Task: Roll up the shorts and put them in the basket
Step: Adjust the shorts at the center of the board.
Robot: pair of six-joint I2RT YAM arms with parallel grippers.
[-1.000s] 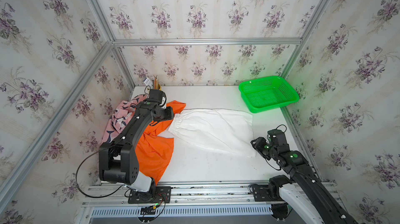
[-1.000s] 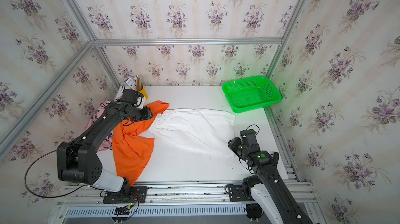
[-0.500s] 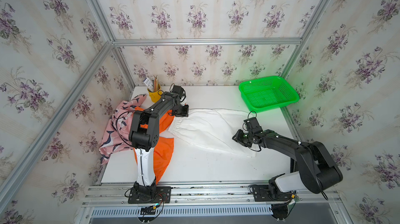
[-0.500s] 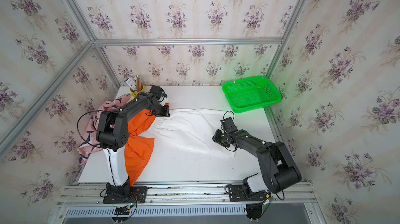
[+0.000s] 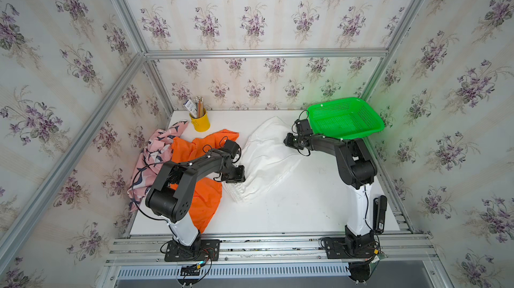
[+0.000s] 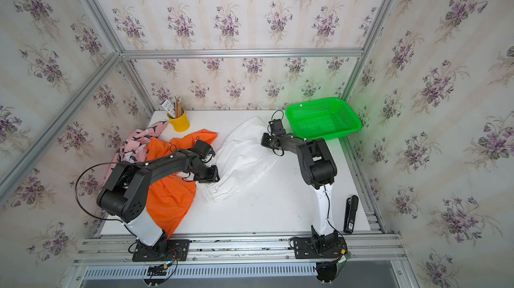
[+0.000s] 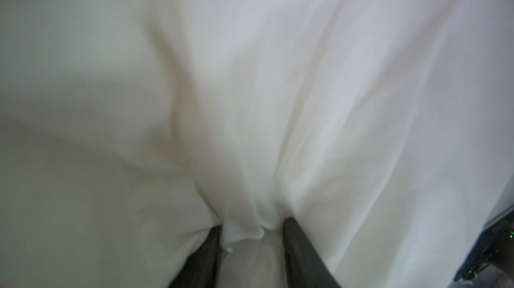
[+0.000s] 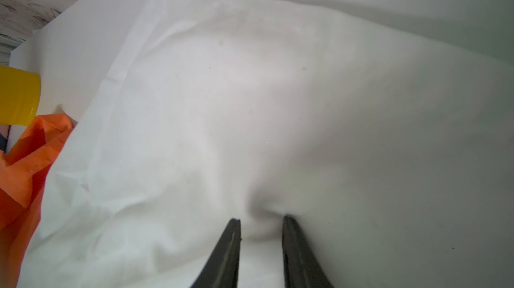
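The whole table (image 5: 292, 217) is viewed in both top views from high above its front edge, angled down toward the back wall (image 5: 264, 86). The wrist views are taken from very close, looking down onto the white shorts (image 7: 306, 77), which nearly fill both and are shared by all four views.

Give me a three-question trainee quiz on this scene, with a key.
1. True or false: the green basket is empty.
2. The left gripper and right gripper touch the white shorts at: A) the same edge B) opposite edges C) nowhere.
3. Fill in: the yellow cup holds ____.
Key: 1 true; 2 B; 3 pencils.
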